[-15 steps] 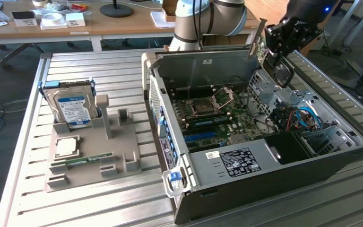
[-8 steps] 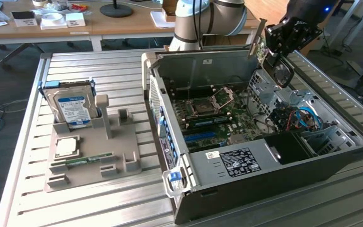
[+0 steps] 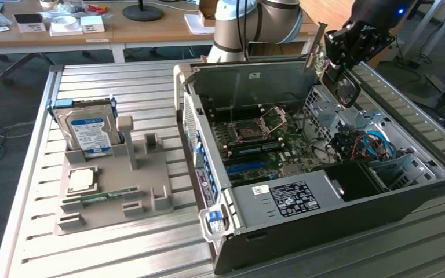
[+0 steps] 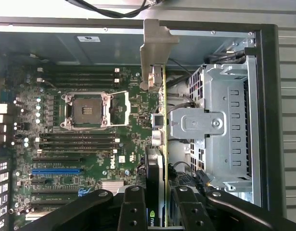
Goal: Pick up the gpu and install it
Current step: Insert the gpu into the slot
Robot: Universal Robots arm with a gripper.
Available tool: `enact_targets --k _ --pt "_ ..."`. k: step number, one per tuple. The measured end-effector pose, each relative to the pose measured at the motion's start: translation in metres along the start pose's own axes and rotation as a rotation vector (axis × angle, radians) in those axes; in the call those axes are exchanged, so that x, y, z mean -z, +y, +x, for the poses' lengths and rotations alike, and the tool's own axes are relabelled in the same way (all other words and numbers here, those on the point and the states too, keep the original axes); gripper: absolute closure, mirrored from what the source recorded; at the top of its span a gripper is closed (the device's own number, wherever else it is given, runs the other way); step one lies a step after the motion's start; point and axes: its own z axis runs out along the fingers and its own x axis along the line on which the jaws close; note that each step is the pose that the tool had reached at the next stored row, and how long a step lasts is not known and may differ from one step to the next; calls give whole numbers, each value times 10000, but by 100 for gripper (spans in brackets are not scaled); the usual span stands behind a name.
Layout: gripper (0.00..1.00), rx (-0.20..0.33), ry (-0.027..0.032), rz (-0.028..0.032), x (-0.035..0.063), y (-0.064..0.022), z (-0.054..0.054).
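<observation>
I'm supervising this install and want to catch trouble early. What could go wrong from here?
1. The gpu, held in the gripper, hangs over the open case near the metal drive cage. Lowering it here might knock the cage or nearby cables.
2. Its edge looks crosswise to the blue slot, so pressing down without turning could miss the slot.
</observation>
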Motion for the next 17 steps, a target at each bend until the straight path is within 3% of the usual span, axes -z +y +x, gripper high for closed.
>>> enact_targets --k 3,17 --pt "73 288 44 -13 -2 0 2" --pt "73 2806 427 -103 -10 -2 2"
